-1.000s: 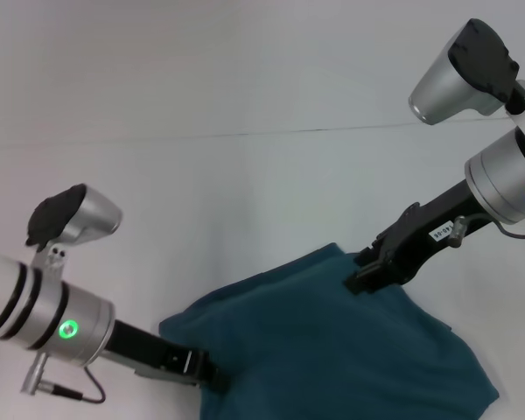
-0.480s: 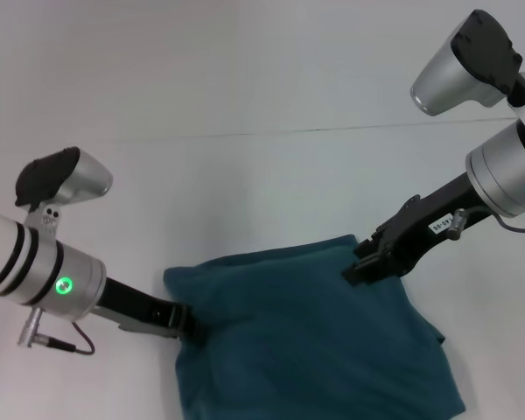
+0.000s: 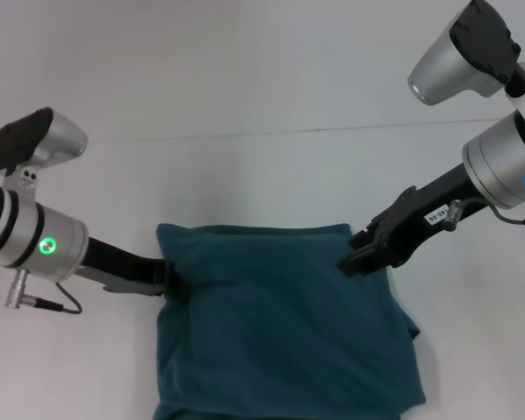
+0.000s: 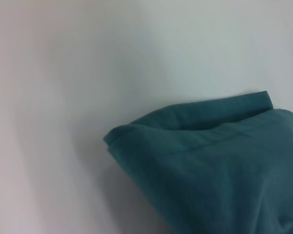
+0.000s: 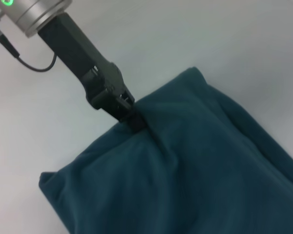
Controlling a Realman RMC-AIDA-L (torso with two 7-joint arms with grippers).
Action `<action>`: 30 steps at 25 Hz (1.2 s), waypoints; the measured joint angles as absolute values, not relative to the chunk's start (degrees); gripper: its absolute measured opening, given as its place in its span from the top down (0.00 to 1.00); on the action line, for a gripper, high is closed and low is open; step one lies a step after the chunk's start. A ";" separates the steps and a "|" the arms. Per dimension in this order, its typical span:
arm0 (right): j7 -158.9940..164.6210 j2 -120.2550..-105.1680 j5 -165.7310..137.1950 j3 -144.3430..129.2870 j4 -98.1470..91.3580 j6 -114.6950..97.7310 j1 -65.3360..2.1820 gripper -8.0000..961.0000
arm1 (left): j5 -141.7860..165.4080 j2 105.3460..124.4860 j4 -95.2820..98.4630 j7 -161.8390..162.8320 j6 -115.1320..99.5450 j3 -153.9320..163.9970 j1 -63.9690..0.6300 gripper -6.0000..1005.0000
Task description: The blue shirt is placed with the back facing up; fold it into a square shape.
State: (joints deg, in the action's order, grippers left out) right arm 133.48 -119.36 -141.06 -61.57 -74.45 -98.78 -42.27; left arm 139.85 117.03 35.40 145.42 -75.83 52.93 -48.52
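The blue shirt [image 3: 280, 332] lies folded in a rough rectangle on the white table, plain side up, with its far edge pulled straight. My left gripper [image 3: 173, 282] is shut on the shirt's left edge near the far left corner. The right wrist view shows the left gripper [image 5: 132, 117] pinching the cloth [image 5: 185, 170]. My right gripper [image 3: 351, 262] is part open at the far right corner. The left wrist view shows only a folded corner of the shirt [image 4: 215, 165] over the table. The shirt's near edge runs out of the head view.
The white table [image 3: 245, 87] stretches beyond the shirt, with a thin seam line [image 3: 245, 134] crossing it farther back. Both arms reach in from the sides, left arm [image 3: 35, 245] and right arm [image 3: 499, 171].
My left gripper has carried the shirt's held edge away from me. The far edge has gone from slanted and bunched to straight, and the cloth now lies squarer.
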 joint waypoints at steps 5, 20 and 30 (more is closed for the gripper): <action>133.49 -119.40 -141.02 -61.16 -74.44 -98.78 -42.70 0.57 | 142.57 116.44 35.34 145.86 -75.76 50.87 -49.32 0.92; 133.66 -119.44 -141.03 -60.08 -74.50 -98.79 -43.37 0.57 | 147.16 115.18 36.01 145.35 -76.49 44.15 -48.81 0.91; 133.69 -119.44 -141.01 -60.09 -74.53 -98.69 -43.52 0.56 | 146.64 115.75 38.60 141.30 -76.60 45.20 -49.04 0.86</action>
